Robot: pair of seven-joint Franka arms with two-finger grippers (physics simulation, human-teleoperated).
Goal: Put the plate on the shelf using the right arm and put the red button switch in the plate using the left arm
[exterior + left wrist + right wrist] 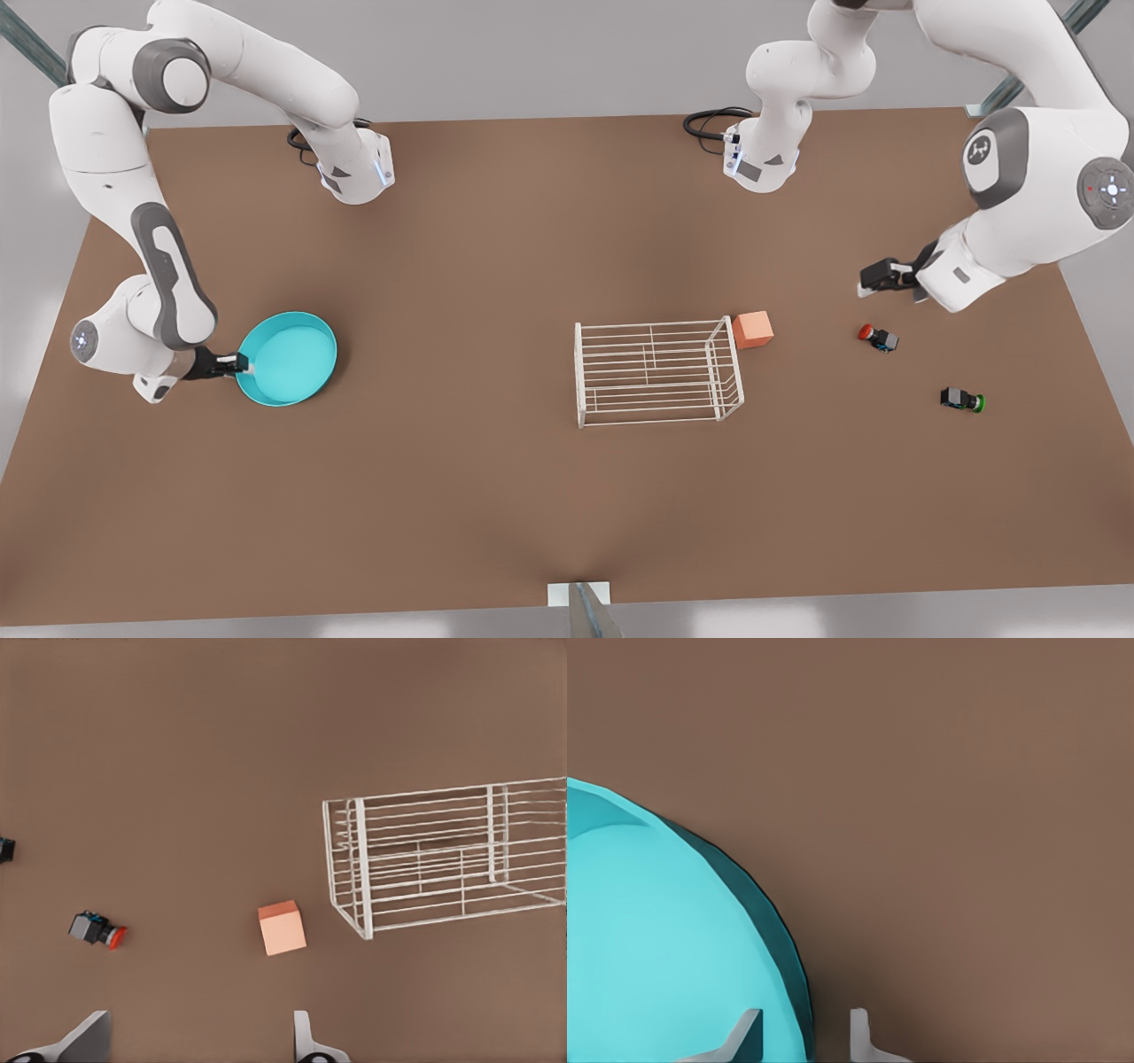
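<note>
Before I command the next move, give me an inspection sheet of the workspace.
Surface: brown table, bare around the items.
Plate: turquoise plate on the table, at the front view's left.
Shelf: white wire shelf mid-table, nothing on it.
Red button switch: red button switch on its side, right of the shelf.
Clutter: orange cube beside the shelf; green-capped switch.
Pincers: right pincer straddles the plate's rim, not yet closed; left pincer open, above the red switch.
Cables: black loops at the far edge.
Surroundings: grey floor, metal struts.
</note>
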